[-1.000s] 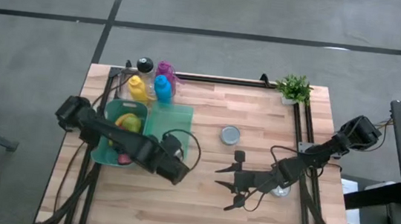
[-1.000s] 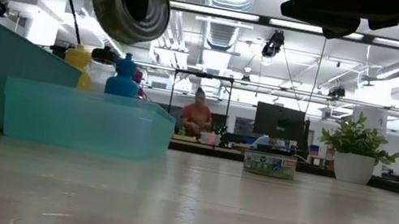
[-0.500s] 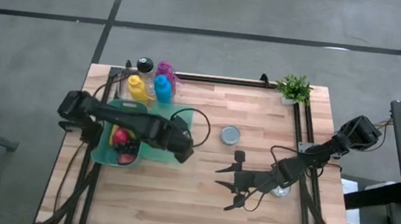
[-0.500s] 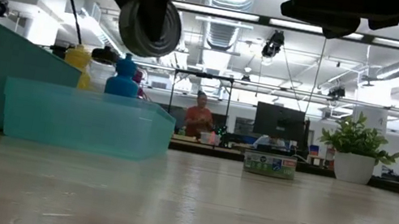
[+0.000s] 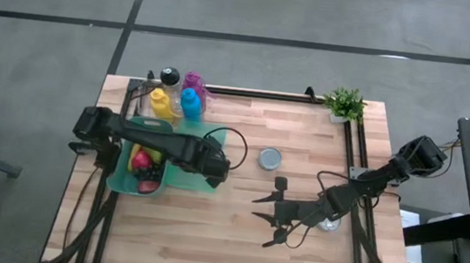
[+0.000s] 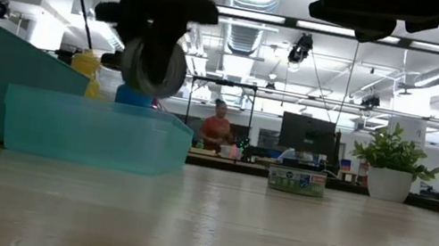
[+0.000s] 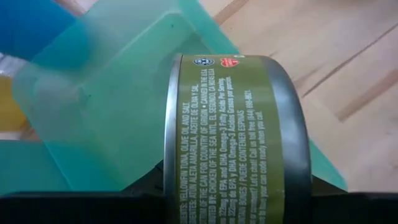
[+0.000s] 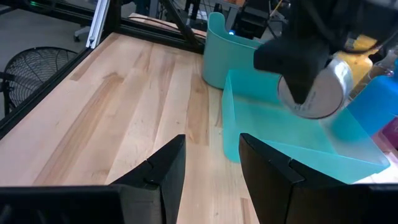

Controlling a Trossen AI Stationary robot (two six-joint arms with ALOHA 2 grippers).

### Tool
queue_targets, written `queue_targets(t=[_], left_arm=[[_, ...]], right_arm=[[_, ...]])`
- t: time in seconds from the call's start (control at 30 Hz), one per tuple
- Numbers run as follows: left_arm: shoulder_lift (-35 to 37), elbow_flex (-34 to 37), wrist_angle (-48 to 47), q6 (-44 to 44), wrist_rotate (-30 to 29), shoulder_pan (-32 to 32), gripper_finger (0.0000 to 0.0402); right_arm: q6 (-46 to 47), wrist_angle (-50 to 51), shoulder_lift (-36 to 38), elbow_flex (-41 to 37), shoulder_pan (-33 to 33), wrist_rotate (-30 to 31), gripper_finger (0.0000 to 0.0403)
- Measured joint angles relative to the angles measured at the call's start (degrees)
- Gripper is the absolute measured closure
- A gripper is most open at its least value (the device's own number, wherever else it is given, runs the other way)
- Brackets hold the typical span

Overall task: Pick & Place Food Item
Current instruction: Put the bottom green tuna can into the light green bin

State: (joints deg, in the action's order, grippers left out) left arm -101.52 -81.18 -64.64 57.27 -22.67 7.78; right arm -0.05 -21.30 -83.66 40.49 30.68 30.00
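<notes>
Now my left gripper (image 5: 218,166), which a moment ago carried the olive-labelled can (image 7: 233,140) above the table's near side, has swung back over the shallow teal tray (image 6: 91,130), jaws clamped on the can above its right edge, so I judge placement is close. Largest to smallest: the wooden table (image 5: 294,234); the deep green bin (image 5: 125,181) holding red and yellow fruit; the teal tray, bare where visible; my right gripper (image 5: 272,212), waiting mid-table with jaws partly open.
</notes>
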Motion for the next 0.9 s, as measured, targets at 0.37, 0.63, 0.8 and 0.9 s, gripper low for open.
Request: queue_targets(t=[0.37, 0.63, 0.8, 0.9], left_arm=[[0.2, 10.6, 11.5, -0.6, 7.7, -3.1, 0.0267], [0.2, 11.2, 14.6, -4.4, 8.1, -3.3, 0.0258], [0.2, 12.0, 16.2, -5.1, 7.7, -3.5, 0.0262], [0.2, 13.6, 18.8, -6.1, 8.0, -3.5, 0.0253]], right_arm=[[0.0, 0.0, 0.0, 0.0, 0.0, 0.0, 0.0256], [0.0, -0.1, 0.0, 0.0, 0.0, 0.0, 0.0256], [0.0, -0.1, 0.0, 0.0, 0.0, 0.0, 0.0256], [0.0, -0.1, 0.0, 0.0, 0.0, 0.0, 0.0256]])
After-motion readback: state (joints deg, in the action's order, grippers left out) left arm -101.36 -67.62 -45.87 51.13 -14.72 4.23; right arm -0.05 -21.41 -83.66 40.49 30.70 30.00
